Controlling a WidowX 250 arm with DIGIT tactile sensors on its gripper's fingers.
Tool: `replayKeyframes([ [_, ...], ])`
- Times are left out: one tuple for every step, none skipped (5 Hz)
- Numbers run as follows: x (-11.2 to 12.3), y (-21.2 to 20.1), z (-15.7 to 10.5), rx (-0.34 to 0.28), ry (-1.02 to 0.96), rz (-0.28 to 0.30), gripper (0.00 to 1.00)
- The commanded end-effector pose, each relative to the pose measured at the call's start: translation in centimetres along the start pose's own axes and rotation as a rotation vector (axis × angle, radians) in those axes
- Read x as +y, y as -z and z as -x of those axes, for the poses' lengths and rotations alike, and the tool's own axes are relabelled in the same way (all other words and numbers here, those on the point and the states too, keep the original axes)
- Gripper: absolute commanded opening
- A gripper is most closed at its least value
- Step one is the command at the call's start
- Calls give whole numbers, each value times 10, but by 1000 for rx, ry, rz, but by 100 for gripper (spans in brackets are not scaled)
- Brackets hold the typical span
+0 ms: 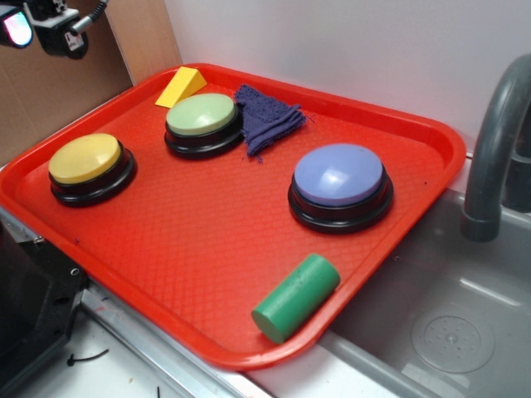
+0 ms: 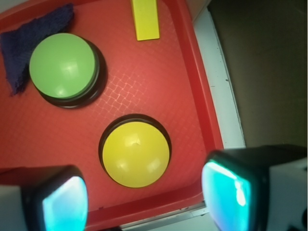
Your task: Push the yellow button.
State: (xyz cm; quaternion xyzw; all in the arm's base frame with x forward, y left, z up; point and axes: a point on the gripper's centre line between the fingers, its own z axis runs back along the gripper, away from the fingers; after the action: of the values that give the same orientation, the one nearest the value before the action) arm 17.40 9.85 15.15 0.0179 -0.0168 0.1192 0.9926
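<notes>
The yellow button point(image 1: 84, 159), a domed yellow top on a black round base, sits at the left edge of the red tray point(image 1: 207, 249). In the wrist view it point(image 2: 136, 154) lies below, between and just beyond my two fingers. My gripper point(image 2: 144, 199) is open and empty, high above the tray's left rim, touching nothing. In the exterior view only part of the gripper point(image 1: 37, 25) shows at the top left corner, well above the button.
A pale green button point(image 1: 202, 116) point(image 2: 62, 66), a yellow wedge block point(image 1: 181, 87) point(image 2: 145, 19) and a purple cloth point(image 1: 267, 118) point(image 2: 29, 38) lie at the tray's back. A blue button point(image 1: 339, 176) and a green cylinder point(image 1: 295, 297) lie to the right. A sink point(image 1: 448, 332) and faucet point(image 1: 498, 141) are at right.
</notes>
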Motion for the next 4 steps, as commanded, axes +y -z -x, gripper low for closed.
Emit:
replayKeyframes([
  [10, -22, -6, -66, -15, -17, 100],
  [10, -23, -6, -65, -14, -21, 100],
  [10, -25, -6, -67, -12, -24, 100],
  [10, -26, -6, -67, -8, -28, 100],
])
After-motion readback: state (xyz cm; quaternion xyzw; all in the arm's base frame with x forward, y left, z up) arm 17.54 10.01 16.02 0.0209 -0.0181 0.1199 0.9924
